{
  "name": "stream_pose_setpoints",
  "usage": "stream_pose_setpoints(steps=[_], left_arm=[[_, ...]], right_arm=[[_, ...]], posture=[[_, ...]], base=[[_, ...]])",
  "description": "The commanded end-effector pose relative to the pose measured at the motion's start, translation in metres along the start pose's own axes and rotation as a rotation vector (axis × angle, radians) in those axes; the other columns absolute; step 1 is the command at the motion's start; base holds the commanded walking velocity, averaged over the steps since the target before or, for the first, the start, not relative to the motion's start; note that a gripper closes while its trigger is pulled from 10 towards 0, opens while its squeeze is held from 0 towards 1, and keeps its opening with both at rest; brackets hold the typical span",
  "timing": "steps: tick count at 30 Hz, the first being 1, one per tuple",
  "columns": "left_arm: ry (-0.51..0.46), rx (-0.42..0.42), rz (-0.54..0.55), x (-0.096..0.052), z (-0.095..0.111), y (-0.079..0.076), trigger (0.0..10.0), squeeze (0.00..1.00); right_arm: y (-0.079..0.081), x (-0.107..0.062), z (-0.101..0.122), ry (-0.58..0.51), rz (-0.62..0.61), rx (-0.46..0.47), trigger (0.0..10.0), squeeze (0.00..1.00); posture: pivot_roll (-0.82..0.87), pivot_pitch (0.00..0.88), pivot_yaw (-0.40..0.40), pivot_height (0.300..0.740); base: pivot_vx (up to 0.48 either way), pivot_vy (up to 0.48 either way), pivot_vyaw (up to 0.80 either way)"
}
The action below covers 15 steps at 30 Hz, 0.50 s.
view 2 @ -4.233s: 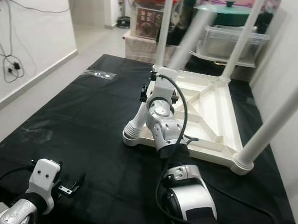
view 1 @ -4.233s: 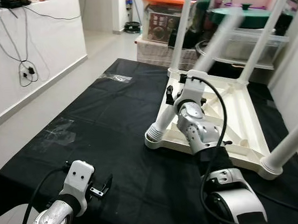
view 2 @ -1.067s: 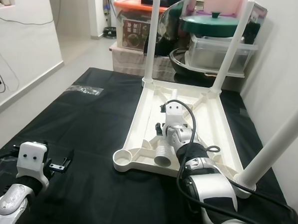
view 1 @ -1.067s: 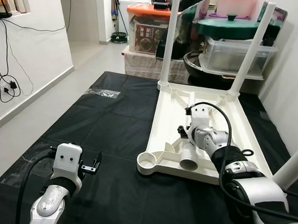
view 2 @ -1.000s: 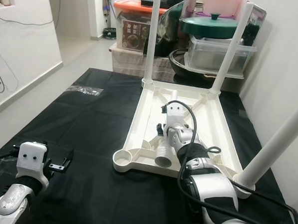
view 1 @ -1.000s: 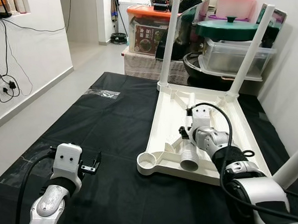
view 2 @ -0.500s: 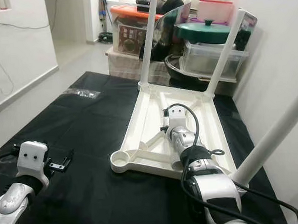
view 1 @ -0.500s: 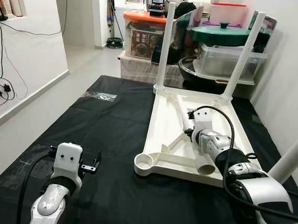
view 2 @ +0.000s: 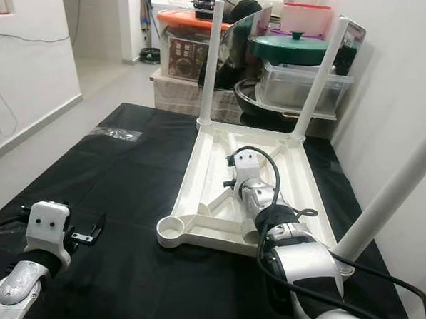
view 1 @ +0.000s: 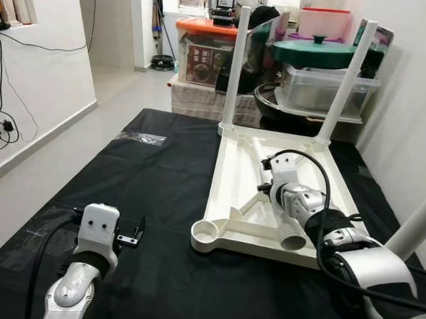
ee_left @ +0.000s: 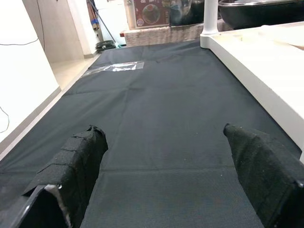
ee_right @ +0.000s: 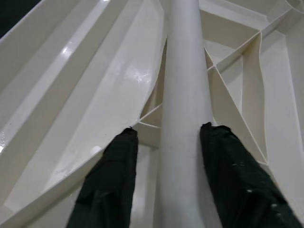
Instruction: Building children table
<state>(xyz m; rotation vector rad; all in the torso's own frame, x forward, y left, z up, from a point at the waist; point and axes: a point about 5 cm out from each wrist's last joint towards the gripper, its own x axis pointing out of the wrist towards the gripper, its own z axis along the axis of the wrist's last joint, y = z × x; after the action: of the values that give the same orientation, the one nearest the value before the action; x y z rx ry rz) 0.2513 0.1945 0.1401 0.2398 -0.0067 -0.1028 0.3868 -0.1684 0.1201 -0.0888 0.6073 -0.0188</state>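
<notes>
A white children's table (view 1: 235, 165) lies upside down on a black cloth (view 1: 150, 184). Three of its legs stand up: the far left leg (view 1: 235, 65), the far right leg (view 1: 345, 81) and the near right leg (view 1: 416, 224). The near left socket (view 1: 205, 233) is empty. A loose white leg (view 1: 280, 213) lies along the underside, its open end toward me. My right gripper (ee_right: 183, 142) is open around this leg, with its fingers (ee_right: 107, 175) on both sides. My left gripper (ee_left: 166, 166) hovers open over the cloth at the near left (view 1: 135, 235), holding nothing.
Storage stands behind the table: an orange-lidded box (view 1: 210, 45), a green-lidded pot (view 1: 318, 50) and a clear bin (view 1: 316, 90). A white wall (view 1: 410, 99) is close on the right. Clear tape (view 1: 144, 138) sticks to the cloth. Cables hang on the left wall (view 1: 4, 120).
My right gripper lifted the loose leg off the near left socket and laid it on the underside, its open end swinging right. The left arm has risen a little. The camera shifted slightly.
</notes>
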Motion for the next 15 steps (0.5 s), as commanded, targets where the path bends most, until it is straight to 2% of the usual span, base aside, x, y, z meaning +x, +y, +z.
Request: stream_pose_setpoints(steps=[1,7,15], left_arm=[[0.027,0.012,-0.018,0.000,-0.005,-0.002,10.0,0.00],[0.032,0.019,-0.020,0.000,-0.006,-0.002,10.0,0.00],[0.035,0.020,-0.020,0.000,-0.006,-0.003,10.0,0.00]], right_arm=[[-0.002,0.003,-0.031,0.140,-0.001,0.014,10.0,1.00],[-0.004,0.002,-0.034,0.182,0.019,0.031,10.0,1.00],[-0.018,0.000,-0.036,0.236,0.019,-0.027,10.0,1.00]], posture=[[0.09,0.000,-0.139,0.740],[0.08,0.000,-0.145,0.740],[0.05,0.000,-0.170,0.740]], base=[[0.000,0.000,0.00],[0.000,0.000,0.00],[0.000,0.000,0.00]])
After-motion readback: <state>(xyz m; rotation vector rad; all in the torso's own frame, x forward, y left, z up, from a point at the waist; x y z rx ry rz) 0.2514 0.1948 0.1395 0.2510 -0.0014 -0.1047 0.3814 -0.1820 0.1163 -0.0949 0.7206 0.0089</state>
